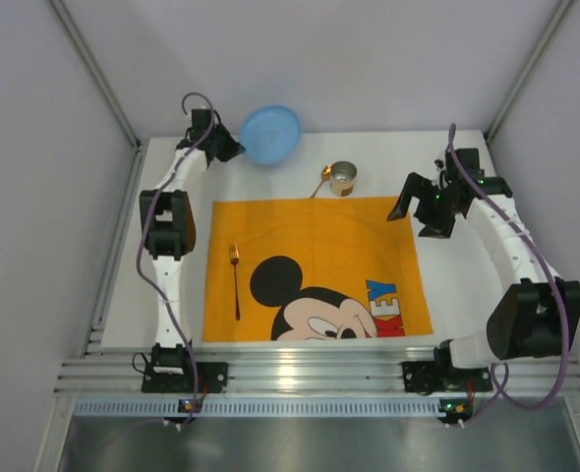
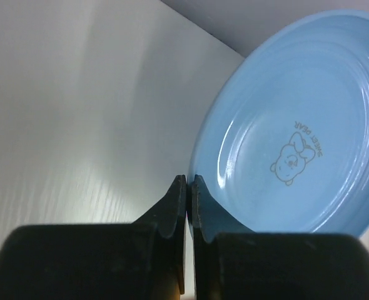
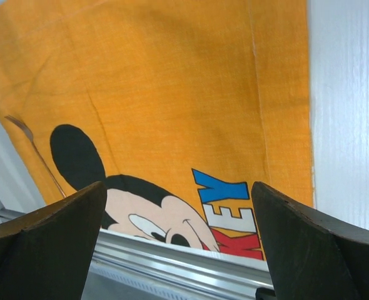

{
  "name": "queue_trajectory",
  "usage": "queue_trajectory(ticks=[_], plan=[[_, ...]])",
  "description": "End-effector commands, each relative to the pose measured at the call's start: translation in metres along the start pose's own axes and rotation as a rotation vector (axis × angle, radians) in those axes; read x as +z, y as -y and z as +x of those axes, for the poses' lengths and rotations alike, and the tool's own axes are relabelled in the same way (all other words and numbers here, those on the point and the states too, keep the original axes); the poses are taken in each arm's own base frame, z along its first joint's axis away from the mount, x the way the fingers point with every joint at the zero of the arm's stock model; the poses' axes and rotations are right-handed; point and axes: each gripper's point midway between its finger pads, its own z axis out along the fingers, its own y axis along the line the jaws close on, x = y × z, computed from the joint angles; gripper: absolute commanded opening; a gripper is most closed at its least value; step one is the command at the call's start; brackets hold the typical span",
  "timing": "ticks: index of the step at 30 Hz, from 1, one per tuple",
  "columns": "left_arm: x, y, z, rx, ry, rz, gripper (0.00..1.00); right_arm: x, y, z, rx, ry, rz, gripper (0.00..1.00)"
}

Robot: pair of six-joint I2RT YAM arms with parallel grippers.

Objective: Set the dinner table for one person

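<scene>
A light blue plate (image 1: 270, 135) with a small bear drawing (image 2: 294, 156) is held up in the air over the back left of the white dinner table (image 1: 457, 295). My left gripper (image 1: 227, 147) (image 2: 189, 179) is shut on the plate's near rim, which sits pinched between the jaws. My right gripper (image 1: 418, 211) (image 3: 178, 187) hangs open and empty over the right edge of the orange Mickey Mouse cloth (image 1: 315, 265) (image 3: 172, 94). A fork (image 1: 236, 280) (image 3: 37, 153) lies on the left side of the cloth.
A metal cup (image 1: 343, 178) stands just behind the cloth's back edge, with a spoon (image 1: 321, 183) beside it on the left. Grey walls close in the table at the back and sides. An aluminium rail (image 1: 300, 369) runs along the near edge.
</scene>
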Motion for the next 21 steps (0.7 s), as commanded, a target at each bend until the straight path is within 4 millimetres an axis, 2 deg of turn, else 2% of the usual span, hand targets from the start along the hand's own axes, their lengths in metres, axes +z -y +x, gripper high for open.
queue_trajectory(ticks=[1, 2, 3, 4, 6, 7, 9, 10, 11, 12, 13, 14, 15, 16, 17, 18, 19, 21], plan=[[-0.098, 0.091, -0.032, 0.161, 0.053, 0.208, 0.00, -0.008, -0.025, -0.036, -0.025, 0.083, -0.083, 1.00], [-0.106, 0.094, -0.015, 0.240, 0.018, 0.214, 0.00, -0.007, -0.032, -0.045, -0.023, 0.089, -0.106, 1.00], [-0.135, 0.103, -0.011, 0.284, 0.016, 0.211, 0.00, -0.007, -0.037, -0.053, -0.027, 0.104, -0.121, 1.00], [-0.134, 0.089, 0.025, 0.315, -0.057, 0.174, 0.00, -0.001, -0.040, -0.059, -0.023, 0.100, -0.130, 1.00], [-0.153, 0.078, 0.056, 0.406, -0.117, 0.143, 0.00, -0.003, -0.054, -0.074, -0.028, 0.118, -0.172, 1.00], [-0.173, 0.074, 0.088, 0.445, -0.172, 0.137, 0.00, 0.007, -0.056, -0.081, -0.023, 0.110, -0.177, 1.00], [-0.190, 0.061, 0.118, 0.524, -0.219, 0.102, 0.00, 0.005, -0.069, -0.101, -0.033, 0.137, -0.204, 1.00], [-0.209, 0.055, 0.147, 0.552, -0.267, 0.102, 0.00, 0.018, -0.069, -0.108, -0.025, 0.121, -0.201, 1.00], [-0.217, 0.049, 0.162, 0.560, -0.288, 0.093, 0.00, 0.013, -0.079, -0.123, -0.036, 0.149, -0.223, 1.00], [-0.225, 0.046, 0.173, 0.565, -0.301, 0.087, 0.00, 0.015, -0.083, -0.130, -0.035, 0.152, -0.228, 1.00], [-0.232, 0.032, 0.200, 0.579, -0.353, 0.070, 0.00, 0.028, -0.082, -0.135, -0.026, 0.134, -0.226, 1.00], [-0.244, 0.023, 0.213, 0.585, -0.353, 0.044, 0.00, 0.024, -0.092, -0.148, -0.027, 0.155, -0.249, 1.00], [-0.249, 0.029, 0.208, 0.577, -0.331, 0.054, 0.00, 0.027, -0.095, -0.153, -0.025, 0.156, -0.256, 1.00], [-0.253, 0.016, 0.225, 0.575, -0.366, 0.041, 0.00, 0.040, -0.093, -0.156, -0.011, 0.134, -0.253, 1.00], [-0.258, 0.019, 0.226, 0.561, -0.346, 0.051, 0.00, 0.039, -0.101, -0.163, -0.020, 0.150, -0.265, 1.00], [-0.260, 0.016, 0.230, 0.558, -0.348, 0.043, 0.00, 0.043, -0.103, -0.166, -0.024, 0.150, -0.263, 1.00], [-0.261, 0.010, 0.240, 0.566, -0.363, 0.037, 0.00, 0.059, -0.101, -0.165, -0.026, 0.131, -0.247, 1.00], [-0.261, 0.005, 0.249, 0.574, -0.377, 0.021, 0.00, 0.071, -0.108, -0.166, -0.047, 0.131, -0.234, 1.00]])
